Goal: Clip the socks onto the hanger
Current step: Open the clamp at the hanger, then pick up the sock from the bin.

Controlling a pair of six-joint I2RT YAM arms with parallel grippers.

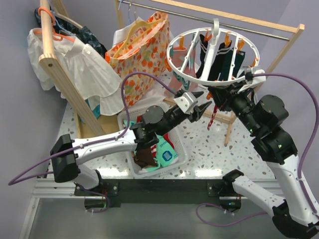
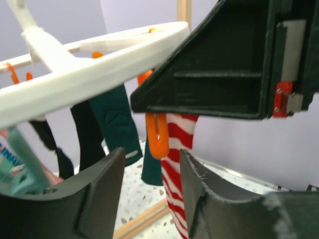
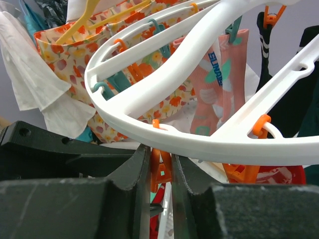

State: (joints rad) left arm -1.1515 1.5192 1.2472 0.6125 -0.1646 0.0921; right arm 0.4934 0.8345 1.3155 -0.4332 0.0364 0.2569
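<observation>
1. Nearest, below and behind the left claw (image 1: 202, 102), a white basket (image 1: 172, 163) stands on the speckled surface (image 1: 209, 149). In it lie loose socks: a brown sock (image 1: 143, 159), a teal sock (image 1: 167, 155) with a white label, and a bit of red between them.
2. The left claw is open, its two fingers (image 2: 94, 199) well apart with nothing between them. It points just below the near rim of the hanger (image 2: 89, 74).
3. Just beyond its fingertips hang an orange clip (image 2: 158, 134) and a red-and-white striped sock (image 2: 174, 169), side by side and touching. Whether the clip bites the sock cannot be told.
4. The right claw (image 3: 160, 158) sits just above the left claw, under the hanger's rim. It is pinched onto the orange clip, which fills the narrow gap between its fingers.
5. The hanger, a white ring with spokes, tilts above and beyond both claws, hooked on a metal rod (image 1: 279, 29).
6. Beyond the right claw, the ring's clips hold dark socks (image 1: 219, 62), a dark teal sock (image 2: 117, 122) and a pink sock (image 3: 219, 84) with teal marks.
7. Farther off, to the left of both claws, hangs an orange-flowered garment (image 1: 139, 55).
8. Farthest left, a white shirt (image 1: 75, 59) hangs.
</observation>
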